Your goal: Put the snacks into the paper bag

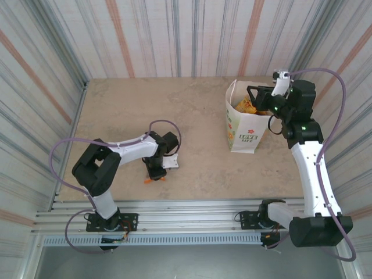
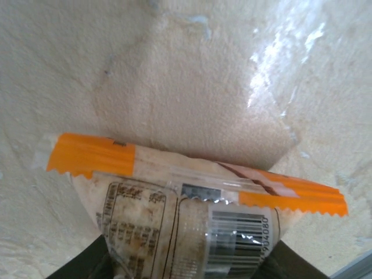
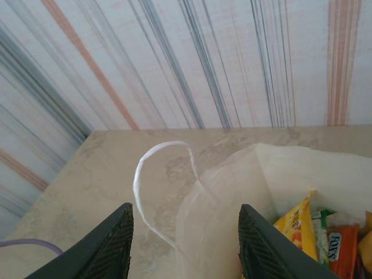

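Observation:
A snack packet (image 2: 192, 203) with orange serrated ends, a pale printed middle and a barcode lies on the table, and my left gripper (image 2: 186, 268) is closing on it, dark fingers (image 2: 72, 268) at both sides. From above it is a small orange packet (image 1: 154, 179) under the left gripper (image 1: 155, 170). The white paper bag (image 1: 243, 131) stands upright at the right with snacks (image 1: 245, 106) inside. My right gripper (image 1: 254, 96) hovers open over its mouth. Its fingers (image 3: 110, 247) hold nothing. Yellow and orange packets (image 3: 296, 226) show inside.
Striped walls close the table (image 1: 128, 110) in on the left, back and right. An aluminium rail (image 1: 174, 212) runs along the near edge by the arm bases. Purple cables (image 1: 64, 148) loop beside each arm.

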